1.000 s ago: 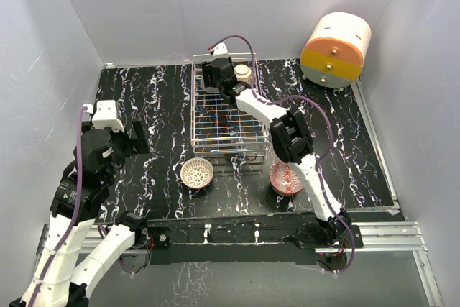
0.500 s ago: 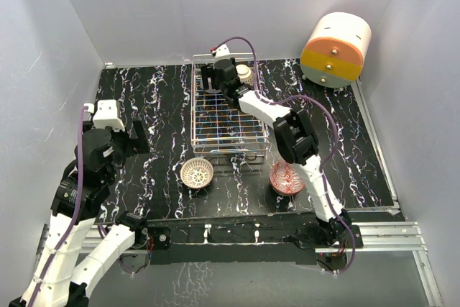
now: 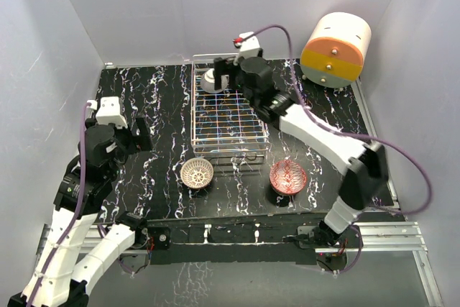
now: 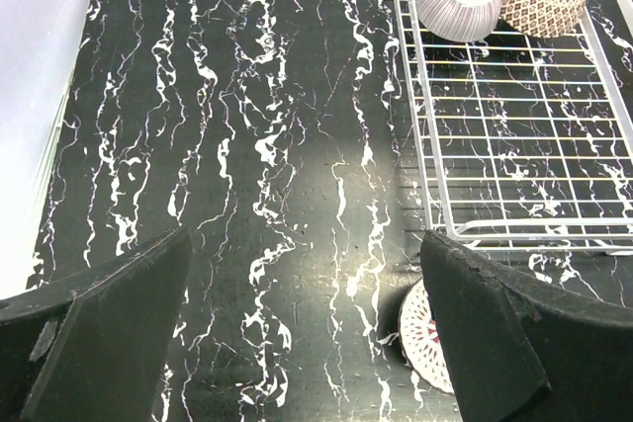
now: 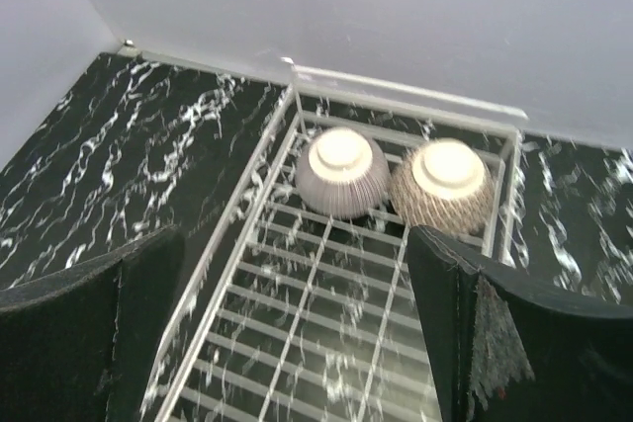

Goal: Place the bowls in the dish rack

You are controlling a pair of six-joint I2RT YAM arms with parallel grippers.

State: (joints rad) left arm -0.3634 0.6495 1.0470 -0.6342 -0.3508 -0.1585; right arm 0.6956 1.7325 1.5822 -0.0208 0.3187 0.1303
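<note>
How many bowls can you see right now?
4. Striped bowl and brown bowl, upside down, side by side at the rack's far end. White bowl and red bowl, upright on the table before the rack. No others show.

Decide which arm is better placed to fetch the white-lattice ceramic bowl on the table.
Left: its open fingers hang near the white-lattice ceramic bowl, while the right arm reaches over the silver wire dish rack's far end.

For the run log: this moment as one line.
rack: striped bowl, brown-patterned bowl, inverted, far end | table: lattice bowl, red bowl | right gripper: open, empty, over rack | left gripper: open, empty
</note>
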